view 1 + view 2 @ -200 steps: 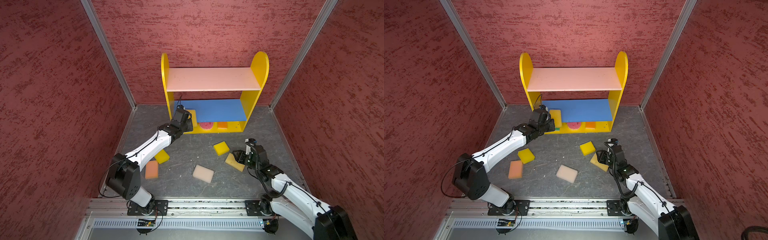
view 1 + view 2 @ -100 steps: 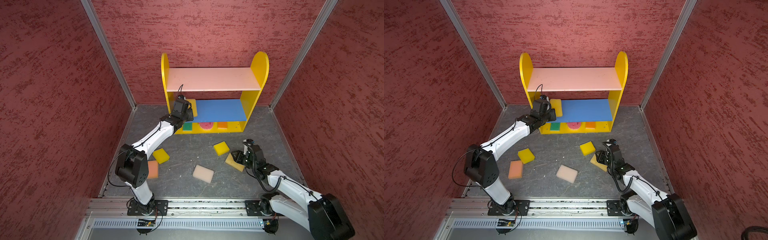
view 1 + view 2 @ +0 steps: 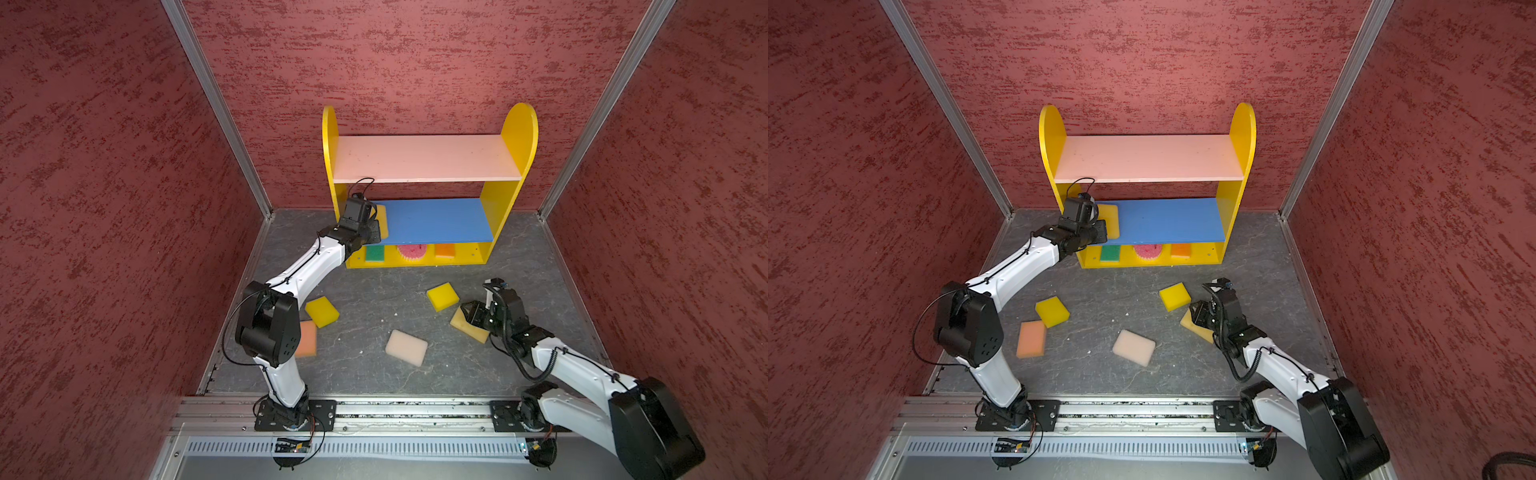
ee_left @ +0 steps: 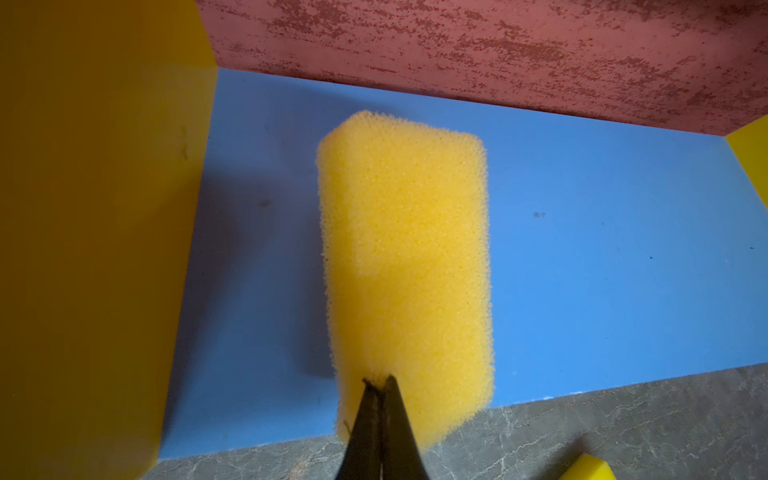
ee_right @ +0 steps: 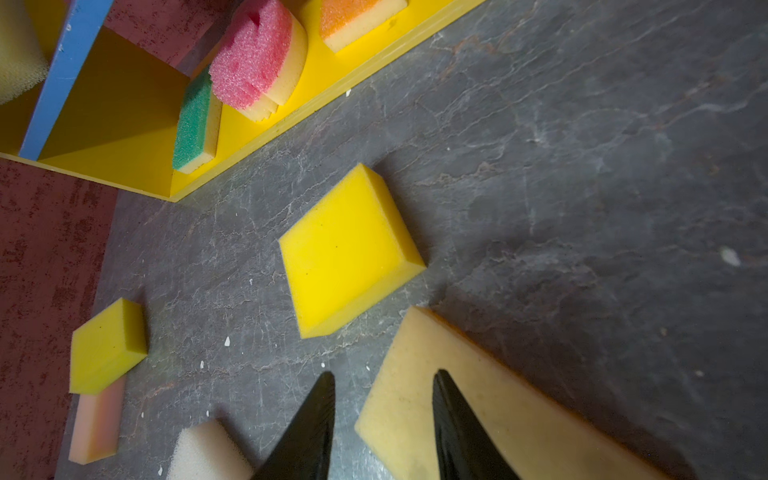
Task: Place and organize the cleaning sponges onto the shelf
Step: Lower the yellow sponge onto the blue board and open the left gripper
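The shelf [image 3: 424, 158] stands against the back wall. My left gripper [image 4: 379, 380] is shut on the near end of a golden sponge [image 4: 403, 249], which hangs over the left end of the blue middle board [image 3: 436, 220], beside the yellow side panel. My right gripper [image 5: 382, 374] is open just above the floor. One of its fingers is over the corner of a tan sponge [image 5: 498, 415] and the other is over bare floor. A green sponge [image 3: 375, 252], a round pink-backed one [image 3: 411, 251] and an orange one [image 3: 444, 250] sit on the bottom board.
Loose on the grey floor are a yellow sponge [image 3: 442, 296] close to the right gripper, a cream one [image 3: 406, 347] in the middle, and a yellow one [image 3: 322, 311] lying beside a peach one [image 3: 307, 338] by the left arm's elbow. Red walls enclose three sides.
The left arm has pushed the golden sponge inward. The right gripper has stayed by the tan sponge, its jaws slightly wider.
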Tool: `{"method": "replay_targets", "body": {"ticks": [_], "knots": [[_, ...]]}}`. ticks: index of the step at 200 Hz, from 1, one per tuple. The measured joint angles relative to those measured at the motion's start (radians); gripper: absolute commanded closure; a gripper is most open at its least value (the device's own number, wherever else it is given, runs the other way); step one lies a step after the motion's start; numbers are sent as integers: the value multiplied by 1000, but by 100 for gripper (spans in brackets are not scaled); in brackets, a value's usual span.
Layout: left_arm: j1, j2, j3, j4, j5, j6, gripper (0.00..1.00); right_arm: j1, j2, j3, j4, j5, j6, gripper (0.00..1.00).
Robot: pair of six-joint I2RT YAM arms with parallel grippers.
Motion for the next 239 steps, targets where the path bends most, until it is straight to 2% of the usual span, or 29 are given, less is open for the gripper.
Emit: {"method": "replay_targets", "body": {"ticks": [50,112,140,182,217,229,239], "knots": [[16,14,8,-20,6,2,78,2,5,3,7,0,0,58],[15,14,32,-39,8,1,65,6,-3,5,1,2,-5,59],[2,-11,26,-51,7,0,61,45,-43,61,-54,26,-27,58],[-63,-228,-94,-50,-1,-3,58,138,-24,257,-90,75,-81,58],[-69,-449,-249,-38,4,-30,57,228,132,431,-78,102,-126,57],[-63,-498,-297,-37,14,-43,60,258,201,492,-76,108,-143,57],[-58,-529,-336,-36,27,-58,67,276,260,545,-71,109,-157,57]]}}
